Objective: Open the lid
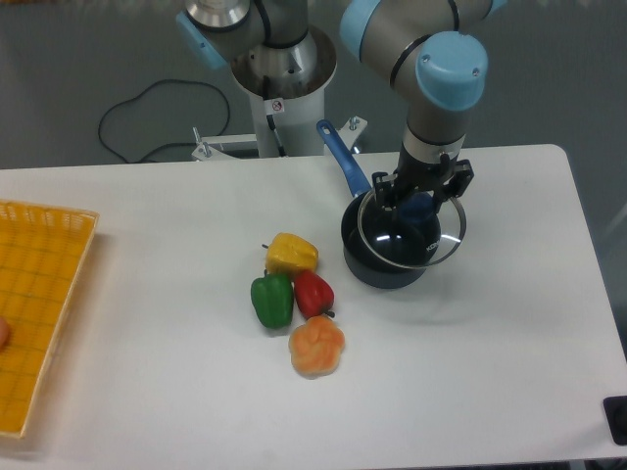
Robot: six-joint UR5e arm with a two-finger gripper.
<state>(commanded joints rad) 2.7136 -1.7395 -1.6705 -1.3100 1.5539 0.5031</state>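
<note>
The lid, clear glass with a metal rim and a blue knob, hangs lifted above the dark saucepan and is shifted a little to the right of it. My gripper points straight down and is shut on the lid's blue knob. The saucepan's long blue handle points toward the back left. Part of the pan's inside shows through the glass.
A yellow pepper, a green pepper, a red pepper and an orange pepper lie left of the pan. A yellow basket sits at the table's left edge. The robot base stands behind.
</note>
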